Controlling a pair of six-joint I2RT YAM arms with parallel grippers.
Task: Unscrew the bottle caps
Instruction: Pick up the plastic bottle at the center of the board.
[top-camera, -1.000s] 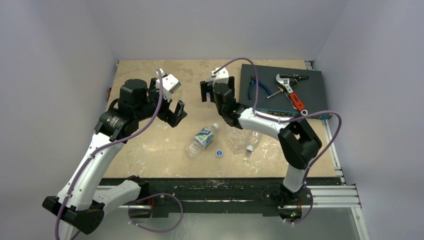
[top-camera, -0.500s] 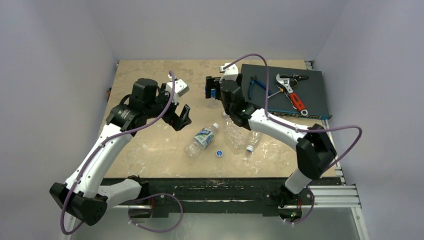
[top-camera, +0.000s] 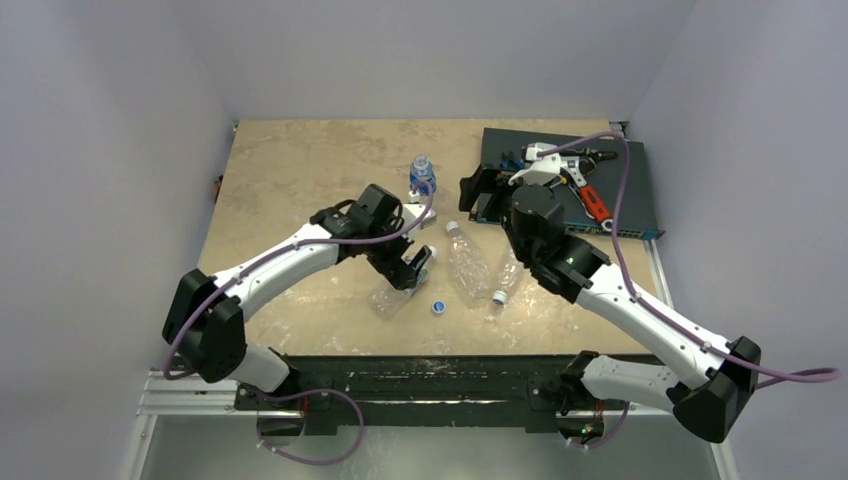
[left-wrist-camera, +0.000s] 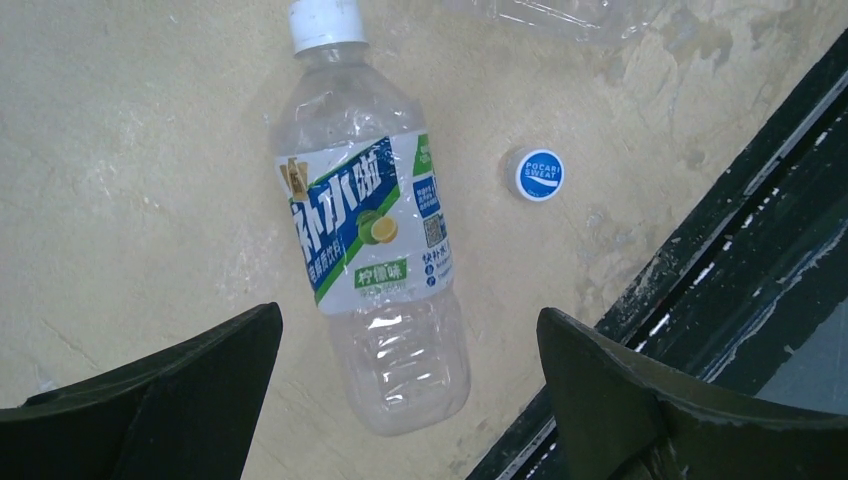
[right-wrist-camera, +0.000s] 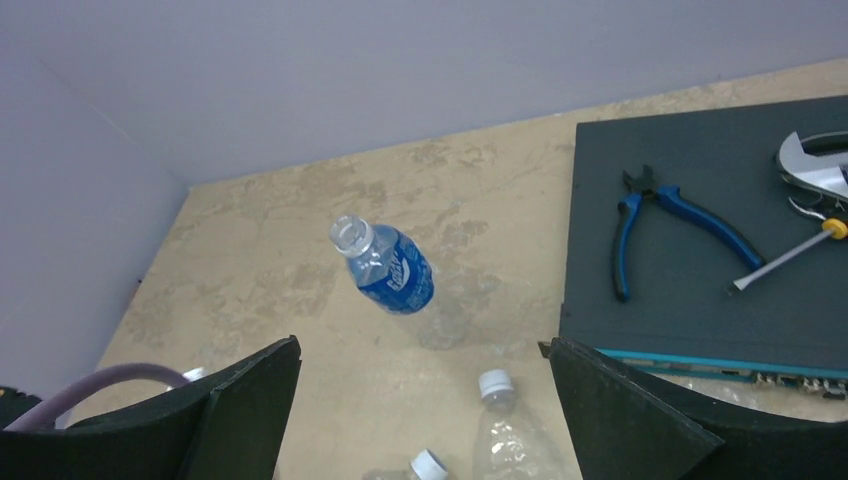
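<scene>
A labelled bottle (left-wrist-camera: 365, 230) with a white cap (left-wrist-camera: 325, 22) lies on the table; it shows only partly in the top view (top-camera: 385, 300). My left gripper (left-wrist-camera: 410, 312) hangs open above its label, also visible from above (top-camera: 412, 265). A loose blue cap (left-wrist-camera: 538, 174) lies to its right (top-camera: 438, 307). A blue-labelled bottle (right-wrist-camera: 390, 270) stands upright with an open neck at the back (top-camera: 422, 178). My right gripper (right-wrist-camera: 425, 345) is open and empty, to the right of it (top-camera: 478, 193). Two clear bottles (top-camera: 465, 258) (top-camera: 508, 272) lie capped in white (right-wrist-camera: 495, 382).
A dark tool mat (top-camera: 620, 200) at the back right holds blue pliers (right-wrist-camera: 670, 215) and a wrench (right-wrist-camera: 815, 170). The table's black front rail (left-wrist-camera: 740, 260) runs close beside the loose cap. Grey walls enclose the table.
My left gripper swung down and right over the lying labelled bottle. My right gripper drew back to the right, leaving the blue-labelled bottle standing alone.
</scene>
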